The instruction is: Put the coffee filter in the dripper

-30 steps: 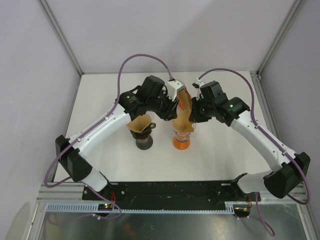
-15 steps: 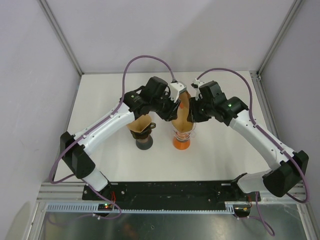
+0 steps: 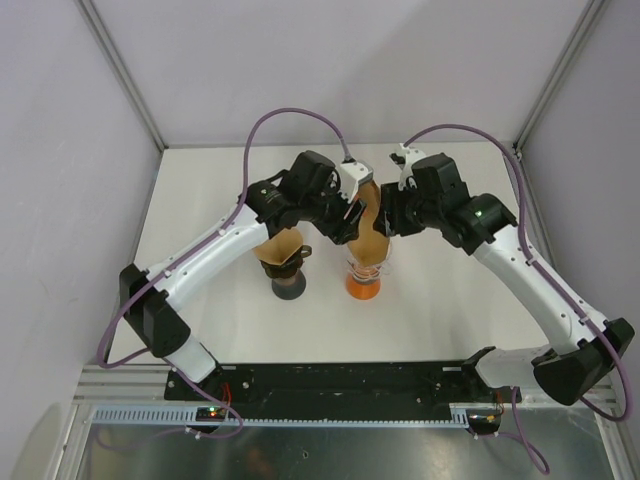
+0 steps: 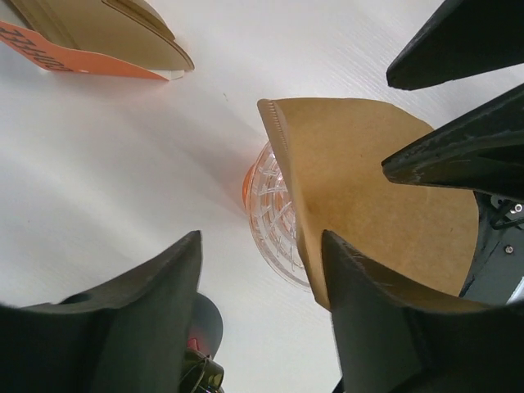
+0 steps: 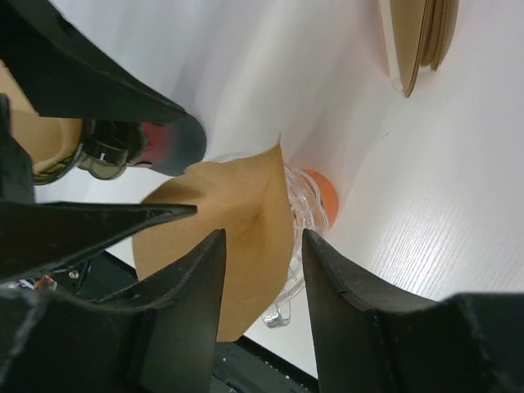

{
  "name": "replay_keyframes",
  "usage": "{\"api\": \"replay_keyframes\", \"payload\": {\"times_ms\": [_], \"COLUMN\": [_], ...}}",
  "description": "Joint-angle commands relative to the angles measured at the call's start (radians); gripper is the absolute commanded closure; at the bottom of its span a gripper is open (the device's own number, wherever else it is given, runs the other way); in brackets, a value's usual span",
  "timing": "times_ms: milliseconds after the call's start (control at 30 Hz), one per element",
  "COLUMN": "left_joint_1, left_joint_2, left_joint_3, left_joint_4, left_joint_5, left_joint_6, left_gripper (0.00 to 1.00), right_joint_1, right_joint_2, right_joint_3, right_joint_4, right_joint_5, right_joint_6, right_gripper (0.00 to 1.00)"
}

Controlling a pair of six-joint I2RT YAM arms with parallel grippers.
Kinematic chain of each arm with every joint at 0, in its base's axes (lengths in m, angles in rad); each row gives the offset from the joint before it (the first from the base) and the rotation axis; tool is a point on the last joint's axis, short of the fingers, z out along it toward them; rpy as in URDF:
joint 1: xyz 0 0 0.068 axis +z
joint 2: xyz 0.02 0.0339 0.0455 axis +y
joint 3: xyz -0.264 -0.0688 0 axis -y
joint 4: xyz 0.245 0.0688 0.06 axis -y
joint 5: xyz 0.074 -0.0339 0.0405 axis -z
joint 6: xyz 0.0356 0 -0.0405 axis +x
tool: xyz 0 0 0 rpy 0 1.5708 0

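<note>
— What carries everything?
— A white worktop (image 3: 200, 190). The left arm (image 3: 215, 245) and the right arm (image 3: 525, 275) arch in from its near edge and meet over the middle.

— What is underneath them?
— Toward the left there is a dark stand (image 3: 290, 290) with a brown paper cone (image 3: 280, 246) on it. Just beside it, to the right, the clear ribbed dripper (image 3: 364, 281) stands upright on its orange base.

— Where is the coffee filter?
— The coffee filter (image 4: 368, 196) stands in the dripper's mouth. Its lower part is down inside the clear cone. The upper part rises well above the rim, with a crease running up it.

— Is anything pinching it?
— No. The left fingers (image 4: 147, 319) are spread wide, with the filter's seamed edge in the gap between them. The right fingers (image 5: 352, 327) are parted too, and the creased paper sits between them. I cannot tell whether it brushes either one.

— Is there anything smaller?
— A stack of spare filters (image 4: 98, 37) sits on an orange-edged pack on the worktop, well apart from the dripper.
</note>
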Motion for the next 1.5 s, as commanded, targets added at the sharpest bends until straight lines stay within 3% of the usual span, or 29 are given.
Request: {"api": "replay_keyframes", "payload": {"times_ms": [0,167,333,467,833,1133,1467], "left_joint_1": [0.005,0.005,0.006,0.007,0.022,0.083,0.196], "left_joint_2": [-0.041,-0.054,-0.065,-0.068,-0.105,-0.168,-0.312], "left_joint_3": [0.055,0.061,0.057,0.044,0.053,0.041,0.013], "left_joint_4": [0.005,0.006,0.006,0.006,0.006,0.006,0.007], "left_joint_5": [-0.008,-0.018,-0.023,-0.029,-0.037,-0.034,-0.123], "left_joint_6": [0.024,0.029,0.033,0.038,0.04,0.053,0.097], "left_gripper": [0.32,0.24,0.22,0.22,0.2,0.15,0.05], "right_joint_1": [0.021,0.064,0.069,0.062,0.058,0.121,0.196], "right_joint_2": [-0.03,-0.022,0.03,0.04,0.099,0.163,0.274], "right_joint_3": [0.084,0.102,0.097,0.069,-0.008,-0.002,0.083], "right_joint_4": [0.031,0.057,0.019,0.025,0.057,0.012,-0.097], "right_joint_5": [0.005,0.017,0.029,0.012,-0.026,0.096,0.262], "right_joint_6": [-0.034,-0.041,-0.023,0.001,0.025,0.006,-0.03], "right_gripper": [0.53,0.57,0.87,0.99,1.0,1.0,1.0]}}
